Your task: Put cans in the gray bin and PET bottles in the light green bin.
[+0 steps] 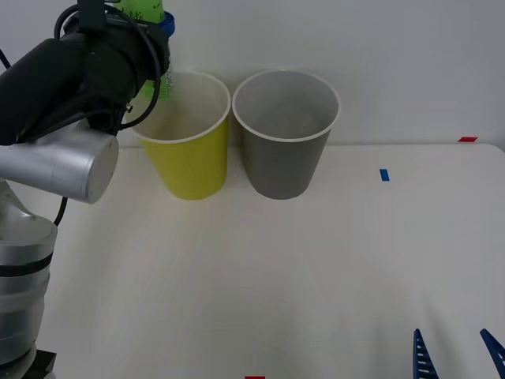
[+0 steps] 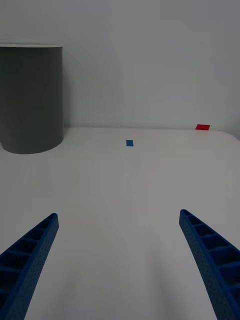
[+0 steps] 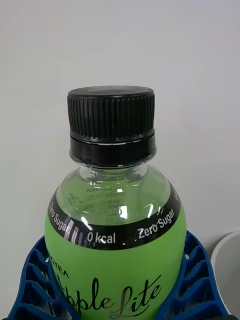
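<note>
While my left arm is raised at the far left of the table, the left gripper (image 3: 120,295) has its blue ribbed fingers (image 3: 35,285) closed round the body of the PET bottle (image 3: 117,240), one finger wrapping each side of the green label. On the left wrist camera I read a black cap (image 3: 111,115), a clear neck, and a black band marked "Zero Sugar" and "0 kcal". From the front camera the bottle (image 1: 144,9) sits at the top edge of view, above the back-left rim of the light green bin (image 1: 189,162). I cannot tell whether it is directly over the opening.

Light green bin and gray bin (image 1: 286,158) stand upright side by side at the back of the table (image 1: 316,268), green on the left, very close together.

Right gripper (image 1: 458,357) rests low at the near right corner, jaws spread wide and holding nothing. On its wrist camera, the gray bin (image 2: 31,97) stands well ahead, with a blue tape mark (image 2: 130,143) and a red tape mark (image 2: 202,127) on the table beyond.
</note>
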You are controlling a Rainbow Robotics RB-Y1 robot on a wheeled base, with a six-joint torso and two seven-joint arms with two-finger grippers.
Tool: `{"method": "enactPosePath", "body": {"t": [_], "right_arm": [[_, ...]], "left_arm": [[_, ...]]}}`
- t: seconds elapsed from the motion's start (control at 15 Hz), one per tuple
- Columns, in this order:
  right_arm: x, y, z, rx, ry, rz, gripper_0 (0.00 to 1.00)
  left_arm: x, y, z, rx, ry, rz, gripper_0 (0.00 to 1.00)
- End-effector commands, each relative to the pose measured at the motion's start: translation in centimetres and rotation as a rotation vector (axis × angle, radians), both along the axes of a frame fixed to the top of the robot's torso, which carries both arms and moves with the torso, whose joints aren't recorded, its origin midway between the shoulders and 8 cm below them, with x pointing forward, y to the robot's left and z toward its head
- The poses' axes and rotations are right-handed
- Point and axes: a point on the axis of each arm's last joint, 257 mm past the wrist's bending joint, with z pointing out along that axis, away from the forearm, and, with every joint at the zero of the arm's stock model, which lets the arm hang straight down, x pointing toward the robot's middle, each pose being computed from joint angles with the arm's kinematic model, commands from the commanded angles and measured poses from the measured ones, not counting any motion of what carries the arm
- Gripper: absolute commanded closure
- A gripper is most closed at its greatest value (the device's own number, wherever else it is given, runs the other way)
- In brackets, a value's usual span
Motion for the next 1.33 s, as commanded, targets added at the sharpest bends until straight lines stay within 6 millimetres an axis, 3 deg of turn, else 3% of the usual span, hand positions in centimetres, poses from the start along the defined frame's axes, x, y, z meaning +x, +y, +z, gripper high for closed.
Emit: {"method": "enactPosePath", "body": {"t": [0.07, 0.6, 1.33], "right_arm": [[0.0, 0.0, 0.0, 0.0, 0.0, 0.0, 0.17], [0.0, 0.0, 0.0, 0.0, 0.0, 0.0, 0.17], [0.0, 0.0, 0.0, 0.0, 0.0, 0.0, 0.17]], "left_arm": [[1.0, -0.9, -0.9, -0.017, 0.01, -0.022, 1.0], [1.2, -1.0, -1.2, -0.025, 0.016, -0.024, 1.0], [3.6, -1.1, -1.6, -0.035, 0.016, -0.02, 1.0]]}}
